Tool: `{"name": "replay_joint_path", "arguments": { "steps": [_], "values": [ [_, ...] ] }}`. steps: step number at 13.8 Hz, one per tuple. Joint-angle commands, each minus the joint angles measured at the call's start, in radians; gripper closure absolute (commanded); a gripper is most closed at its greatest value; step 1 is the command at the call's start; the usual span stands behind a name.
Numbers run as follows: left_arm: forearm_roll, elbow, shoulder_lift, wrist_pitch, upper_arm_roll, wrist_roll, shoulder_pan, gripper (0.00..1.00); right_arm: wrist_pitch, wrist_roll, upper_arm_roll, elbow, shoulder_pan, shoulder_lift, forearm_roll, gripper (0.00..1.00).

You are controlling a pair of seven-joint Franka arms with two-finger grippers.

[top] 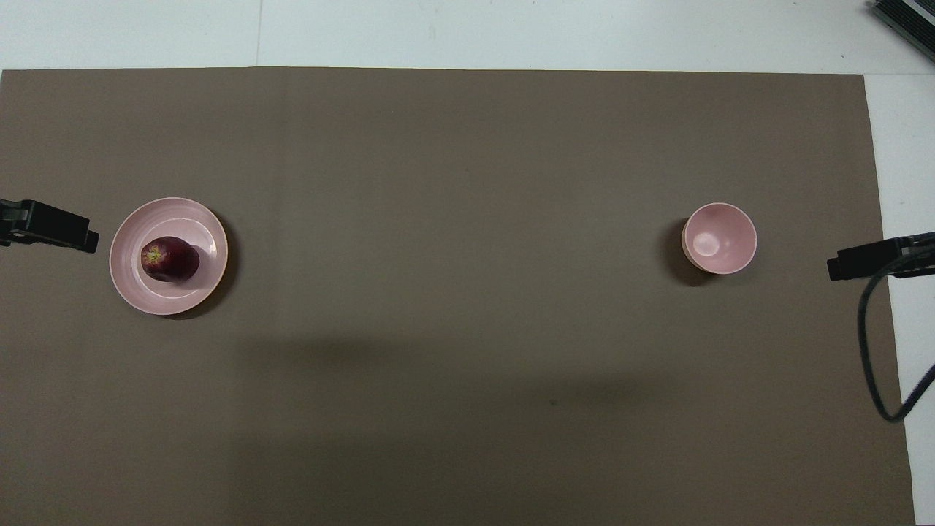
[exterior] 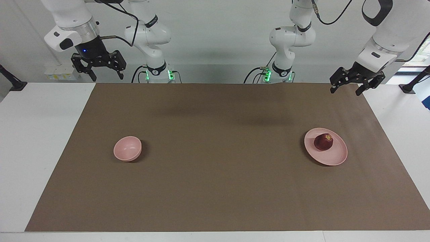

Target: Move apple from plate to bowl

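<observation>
A dark red apple (exterior: 323, 142) (top: 169, 259) with a yellowish stem patch sits on the flat pale pink plate (exterior: 332, 155) (top: 139, 292) toward the left arm's end of the table. The small deep pink bowl (exterior: 127, 148) (top: 719, 239) stands empty toward the right arm's end. My left gripper (exterior: 346, 89) (top: 88, 241) hangs open and empty in the air over the mat's edge near its base. My right gripper (exterior: 106, 77) (top: 833, 269) hangs open and empty, raised near its own base.
A brown mat (exterior: 215, 174) covers most of the white table (exterior: 30, 151). A black cable (top: 876, 351) loops down beside the right gripper. A dark device corner (top: 906, 22) shows at the table's farthest edge.
</observation>
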Motion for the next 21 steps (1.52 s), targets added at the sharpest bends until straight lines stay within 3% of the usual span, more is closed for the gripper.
{"name": "replay_joint_path", "arguments": {
  "steps": [1,21],
  "values": [
    [0.014,-0.031,-0.027,-0.002,0.000,-0.010,-0.001,0.00,0.002,-0.029,0.004,-0.016,-0.010,-0.017,0.007,0.00],
    [0.013,-0.040,-0.034,0.004,-0.012,-0.002,-0.021,0.00,0.002,-0.029,0.004,-0.016,-0.010,-0.017,0.007,0.00]
  ]
}}
